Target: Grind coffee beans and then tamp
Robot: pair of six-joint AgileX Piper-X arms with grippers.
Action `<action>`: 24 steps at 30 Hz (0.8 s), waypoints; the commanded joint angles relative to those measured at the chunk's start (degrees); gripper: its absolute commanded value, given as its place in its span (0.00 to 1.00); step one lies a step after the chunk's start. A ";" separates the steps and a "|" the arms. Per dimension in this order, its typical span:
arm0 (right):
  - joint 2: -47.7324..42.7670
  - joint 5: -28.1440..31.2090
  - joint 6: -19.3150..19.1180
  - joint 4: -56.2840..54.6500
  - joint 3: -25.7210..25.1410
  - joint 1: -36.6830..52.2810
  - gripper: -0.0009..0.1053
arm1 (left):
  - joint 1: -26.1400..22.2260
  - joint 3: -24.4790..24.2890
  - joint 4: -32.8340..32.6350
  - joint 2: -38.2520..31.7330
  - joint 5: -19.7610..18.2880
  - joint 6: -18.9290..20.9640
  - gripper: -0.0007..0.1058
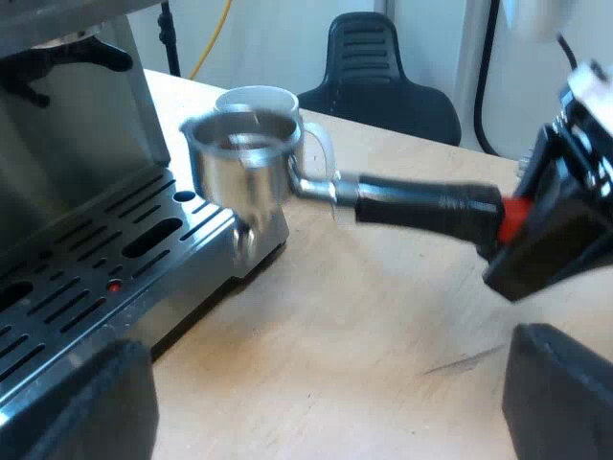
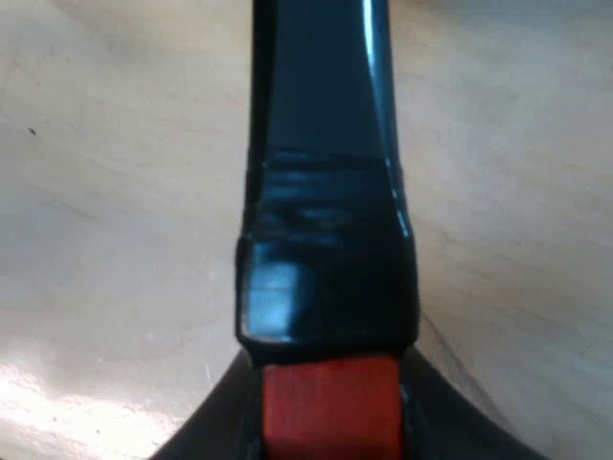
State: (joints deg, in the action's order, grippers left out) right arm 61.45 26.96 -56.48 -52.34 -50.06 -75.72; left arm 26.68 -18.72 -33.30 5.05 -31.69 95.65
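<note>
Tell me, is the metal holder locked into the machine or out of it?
Out. The metal holder is loose at the corner of the espresso machine's drip tray, with the right gripper closed on its handle's red end.

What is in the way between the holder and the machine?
Nothing I can see. The holder hangs right beside the machine. A mug stands close by the holder, not between them.

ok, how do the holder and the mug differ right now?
The holder is opaque metal; the mug is white. The holder has a long dark handle, gripped at its red end by the right gripper; the mug stands free behind it, untouched. Both open upward.
</note>
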 commanded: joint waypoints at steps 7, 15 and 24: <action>-0.75 2.90 -0.28 9.56 6.59 -0.26 0.01 | 0.17 -0.22 0.03 -0.40 0.15 0.52 0.73; -0.75 4.61 -0.28 13.42 10.73 -0.26 0.01 | 0.17 0.47 0.36 -0.40 0.15 0.52 0.73; 1.40 3.99 -1.57 19.09 12.80 2.63 0.01 | 0.17 0.66 0.57 -0.40 0.41 0.52 0.73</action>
State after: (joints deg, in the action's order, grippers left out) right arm 62.71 28.63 -57.41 -35.32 -36.96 -73.71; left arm 26.68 -18.17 -33.17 5.05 -31.69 95.65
